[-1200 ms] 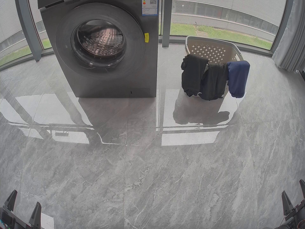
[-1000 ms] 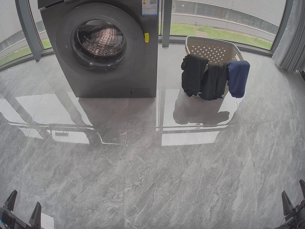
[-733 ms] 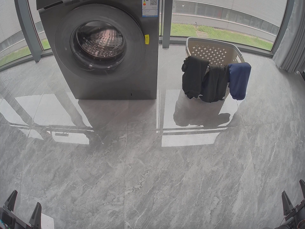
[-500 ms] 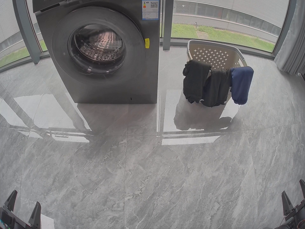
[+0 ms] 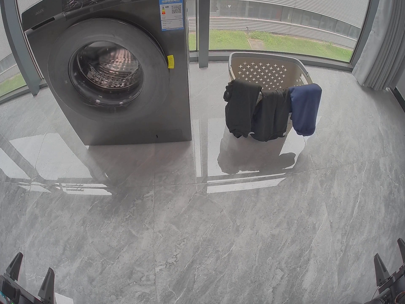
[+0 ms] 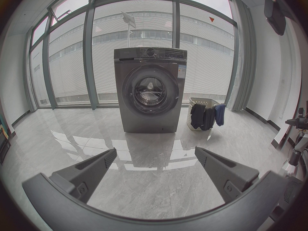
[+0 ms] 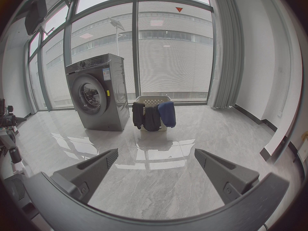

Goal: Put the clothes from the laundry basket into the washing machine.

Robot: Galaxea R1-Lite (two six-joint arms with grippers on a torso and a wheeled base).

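Note:
A grey front-loading washing machine (image 5: pixel 109 70) stands on the floor at the far left, its round door shut. To its right sits a beige laundry basket (image 5: pixel 266 67). Over the basket's front rim hang two dark garments (image 5: pixel 239 108) (image 5: pixel 271 115) and a blue garment (image 5: pixel 304 108). My left gripper (image 5: pixel 30 271) is at the near left edge, open and empty. At the near right edge my right gripper (image 5: pixel 391 260) is open and empty too. Both are far from the basket. The left wrist view shows the machine (image 6: pixel 150 92) and basket (image 6: pixel 205 114) ahead, as does the right wrist view (image 7: pixel 98 92) (image 7: pixel 152 113).
Glossy grey tiled floor (image 5: pixel 219 233) stretches between me and the machine. Tall windows with a frame post (image 5: pixel 203 22) run behind. A curtain (image 5: pixel 379 39) hangs at the far right.
The whole head view has shifted: machine and basket now sit more to the left and slightly lower, so the camera has moved. Both grippers have moved level, still open.

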